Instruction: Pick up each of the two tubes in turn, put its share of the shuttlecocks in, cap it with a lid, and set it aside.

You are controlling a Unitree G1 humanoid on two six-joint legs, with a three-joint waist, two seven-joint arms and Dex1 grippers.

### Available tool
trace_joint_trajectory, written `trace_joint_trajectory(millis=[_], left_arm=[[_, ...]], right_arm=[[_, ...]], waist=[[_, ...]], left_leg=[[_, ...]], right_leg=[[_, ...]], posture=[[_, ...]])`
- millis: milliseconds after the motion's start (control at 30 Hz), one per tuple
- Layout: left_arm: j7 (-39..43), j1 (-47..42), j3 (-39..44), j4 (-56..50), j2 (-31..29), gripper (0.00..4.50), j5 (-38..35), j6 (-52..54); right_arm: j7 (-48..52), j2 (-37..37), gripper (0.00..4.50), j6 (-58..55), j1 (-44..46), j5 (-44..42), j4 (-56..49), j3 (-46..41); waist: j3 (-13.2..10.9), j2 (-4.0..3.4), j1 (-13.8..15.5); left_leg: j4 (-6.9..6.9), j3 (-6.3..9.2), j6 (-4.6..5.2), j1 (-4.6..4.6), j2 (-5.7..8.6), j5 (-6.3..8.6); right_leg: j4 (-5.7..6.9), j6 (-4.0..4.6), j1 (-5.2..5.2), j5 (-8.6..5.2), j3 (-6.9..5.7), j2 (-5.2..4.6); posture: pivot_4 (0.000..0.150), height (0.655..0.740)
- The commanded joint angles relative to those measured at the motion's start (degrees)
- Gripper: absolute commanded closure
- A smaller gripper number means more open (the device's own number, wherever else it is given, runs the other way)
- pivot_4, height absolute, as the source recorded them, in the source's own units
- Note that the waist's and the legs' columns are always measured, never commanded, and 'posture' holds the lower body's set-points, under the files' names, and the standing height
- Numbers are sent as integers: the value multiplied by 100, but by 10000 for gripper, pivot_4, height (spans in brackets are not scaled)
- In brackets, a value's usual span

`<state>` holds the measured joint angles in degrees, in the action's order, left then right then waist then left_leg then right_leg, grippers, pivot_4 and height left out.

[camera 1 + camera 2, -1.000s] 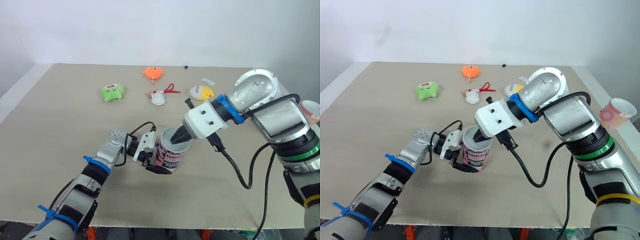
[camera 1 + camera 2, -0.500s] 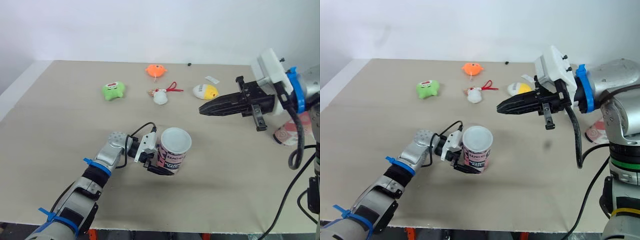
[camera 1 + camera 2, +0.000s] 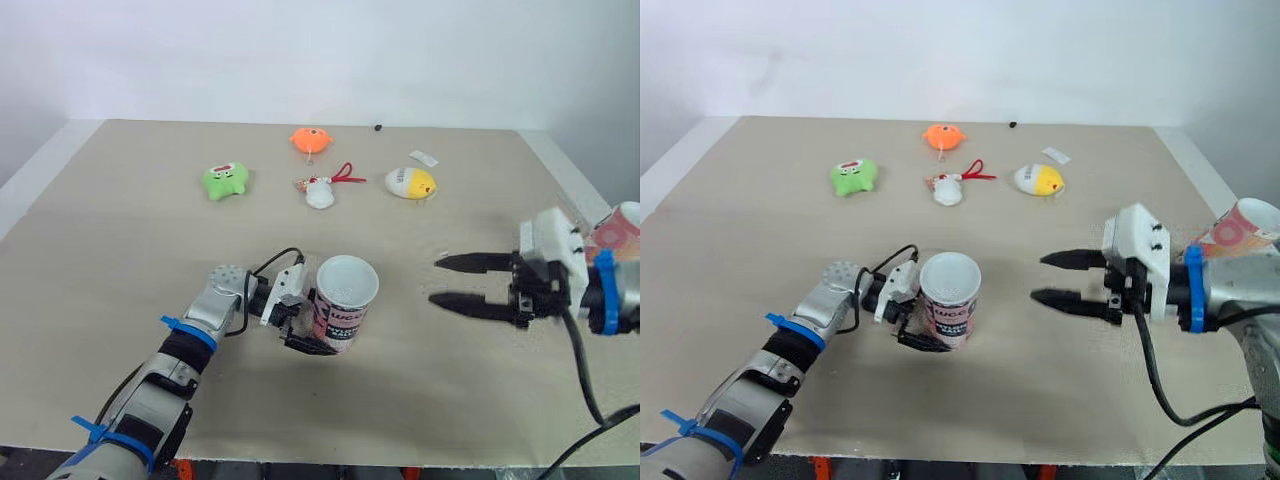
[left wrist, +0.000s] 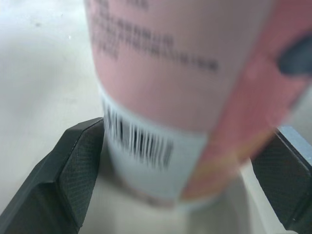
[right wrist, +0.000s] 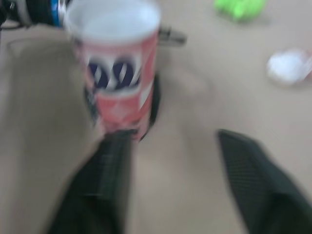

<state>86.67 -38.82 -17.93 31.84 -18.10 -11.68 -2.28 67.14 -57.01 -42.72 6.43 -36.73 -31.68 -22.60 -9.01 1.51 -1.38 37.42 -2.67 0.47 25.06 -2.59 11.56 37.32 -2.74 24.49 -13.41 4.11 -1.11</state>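
Observation:
A pink and white tube (image 3: pixel 343 305) stands upright on the table near the front, open at the top. My left gripper (image 3: pixel 312 325) is open around its lower part, one finger on each side; the left wrist view shows the tube (image 4: pixel 185 97) between the fingers (image 4: pixel 73 175) with small gaps. My right gripper (image 3: pixel 435 280) hovers to the right of the tube, open and empty, pointing at it. Its wrist view shows the tube (image 5: pixel 117 83) ahead. A second pink tube (image 3: pixel 1240 225) sits at the far right edge, partly hidden behind my right arm.
Small toys lie across the far half of the table (image 3: pixel 120 250): a green one (image 3: pixel 225 182), an orange one (image 3: pixel 312 141), a white one with red string (image 3: pixel 320 192) and a yellow egg (image 3: pixel 410 183). A small white tag (image 3: pixel 422 158) lies beyond the egg.
My right gripper left the tube's top, where it was shut, swung away to the right and opened. My left gripper's fingers have spread wider around the tube.

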Motion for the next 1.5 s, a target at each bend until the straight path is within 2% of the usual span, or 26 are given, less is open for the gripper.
trace_joint_trajectory(millis=[33,167,300,433,600,767,933,1200,1233,1300,1367,1400,1500], left_arm=[[-4,109,183,-198,-293,0,-7,39],[-77,223,458,-363,-729,0,-85,87],[-48,406,832,-805,-1144,0,-367,327],[94,786,1372,-1782,-1572,0,-1068,841],[92,1120,1628,-3093,-1832,0,-2170,2245],[-181,1095,1811,-4003,-1996,0,-2861,3105],[-265,933,1830,-4512,-2243,0,-3074,3406],[-342,1017,1747,-4611,-2360,0,-3022,3359],[-350,1029,1738,-4611,-2360,0,-3010,3347],[-375,1036,1723,-4608,-2352,0,-2999,3337],[-399,1040,1706,-4596,-2334,0,-2987,3318],[-406,1047,1696,-4586,-2321,0,-2988,3316],[-432,1043,1625,-4517,-2239,0,-2937,3244]], right_arm=[[-100,18,586,111,-291,-154,-351,-207],[-197,177,586,308,-804,-19,-431,213],[-510,443,586,596,-851,351,-288,934],[-977,1062,586,947,-442,852,89,1907],[-997,1434,586,1419,-193,1264,411,2610],[-1031,1768,586,1664,114,1434,737,3009],[-1078,2247,586,1892,592,1628,1195,3431],[-1021,2670,586,2165,1086,1821,1855,3683],[-996,2682,4414,2174,1093,1808,1876,3667],[-920,2646,8594,2184,1055,1750,1846,3600],[-921,2587,15465,2157,1006,1697,1791,3472],[-936,2543,17526,2105,993,1658,1755,3388],[-970,2372,17526,1959,923,1451,1565,3049]], waist=[[0,0,0],[-1,2,2],[-2,3,0],[-12,22,-9],[-14,18,17],[-17,24,12],[-25,39,1],[-25,36,6],[-24,36,6],[-25,36,6],[-24,36,7],[-25,36,7],[-25,36,12]], left_leg=[[0,0,0,0,-1,0],[0,12,0,-1,-2,0],[1,9,0,-2,-7,0],[2,8,-1,-2,-14,0],[4,10,-2,2,-11,0],[6,11,-4,3,1,1],[10,18,-7,-3,-14,-1],[9,18,-8,-5,-21,-2],[9,18,-8,-5,-20,-2],[9,19,-8,-4,-20,-2],[9,20,-8,-3,-20,-2],[9,20,-8,-3,-20,-2],[9,20,-8,-3,-19,-2]], right_leg=[[0,0,0,1,0,1],[-2,0,-7,0,-7,3],[-2,6,-5,3,-6,5],[-2,8,-3,5,-10,5],[-3,0,-7,-1,-14,-6],[-3,-11,-12,-6,-13,-14],[-2,10,-14,7,-16,15],[1,17,-13,9,-15,25],[1,16,-13,9,-14,25],[1,14,-13,8,-15,25],[1,9,-13,10,-15,25],[1,10,-13,10,-15,25],[1,11,-14,10,-15,24]], posture=[[1500,7400],[1500,7400],[1500,7400],[1500,7400],[1500,7400],[1500,7400],[1500,7400],[1500,7400],[1500,7400],[1500,7400],[1500,7400],[1500,7400],[1500,7400]])
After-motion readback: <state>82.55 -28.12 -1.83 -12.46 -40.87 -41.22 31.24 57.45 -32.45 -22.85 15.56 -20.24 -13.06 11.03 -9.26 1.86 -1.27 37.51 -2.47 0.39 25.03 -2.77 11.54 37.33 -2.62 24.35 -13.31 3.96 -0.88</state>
